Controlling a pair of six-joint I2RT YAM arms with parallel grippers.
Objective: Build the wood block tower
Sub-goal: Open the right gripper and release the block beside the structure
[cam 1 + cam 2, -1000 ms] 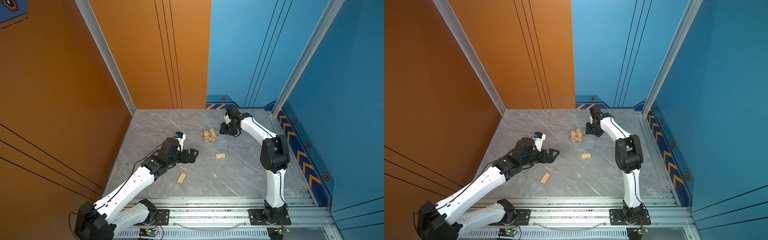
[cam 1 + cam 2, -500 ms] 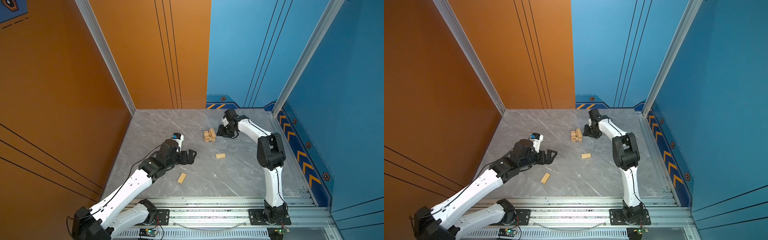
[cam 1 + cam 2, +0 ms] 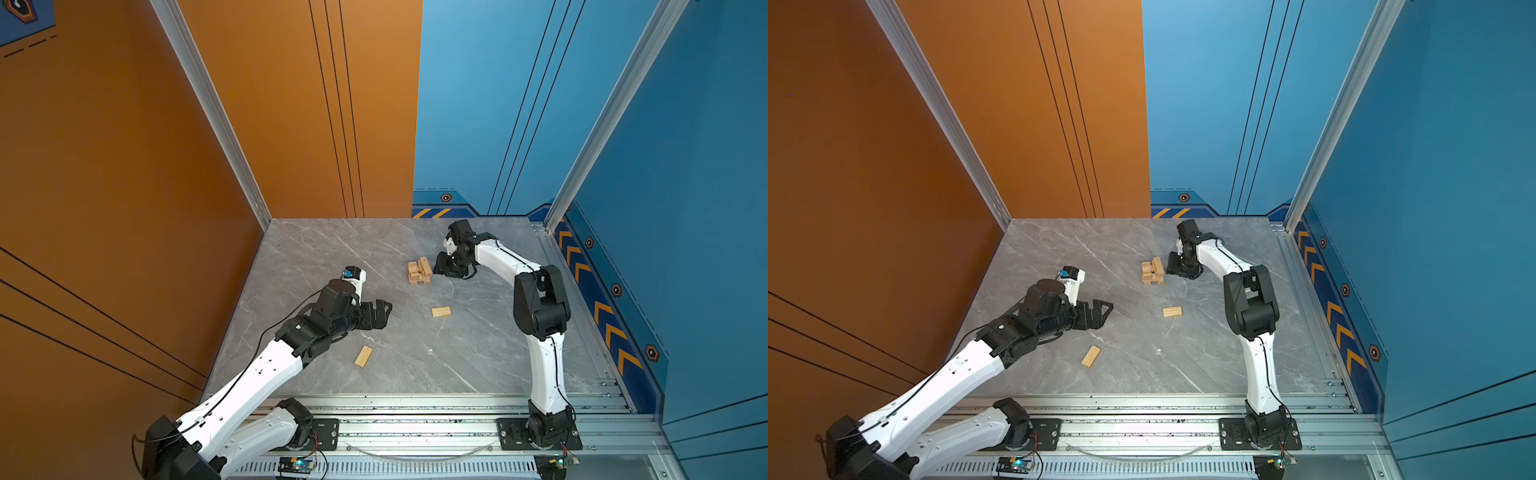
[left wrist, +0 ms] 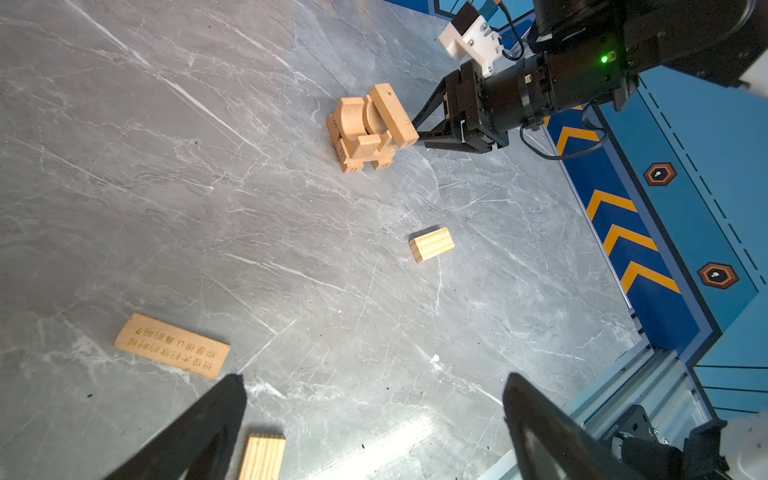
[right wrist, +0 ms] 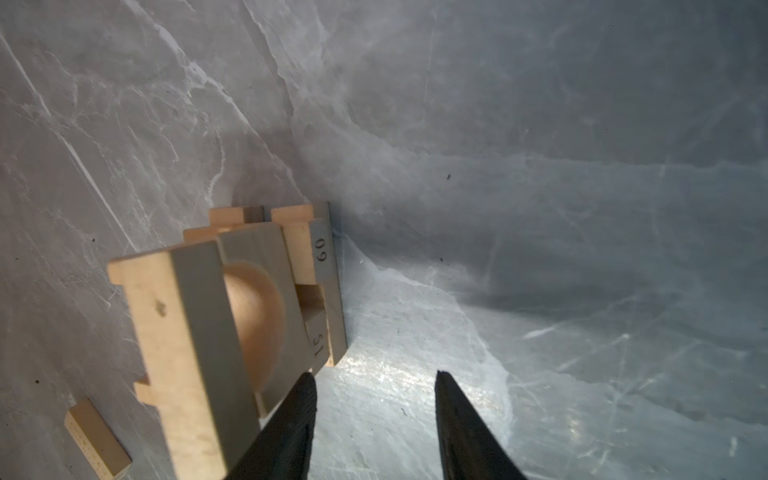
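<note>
- Right gripper [image 5: 374,378] parted, empty, three o'clock of tower [image 3: 419,272].
- Left gripper [image 4: 372,377] spread, empty.
- We judge stacking underway; next, fetch grooved slab [image 3: 441,311] at five o'clock.

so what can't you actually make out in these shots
- tower: too small in both top views to count blocks
- its lower layers: right wrist view, top bar hides them
- other grooved slab: left wrist view, cut off by frame edge
- right gripper: touching the tower or not, unclear
</note>
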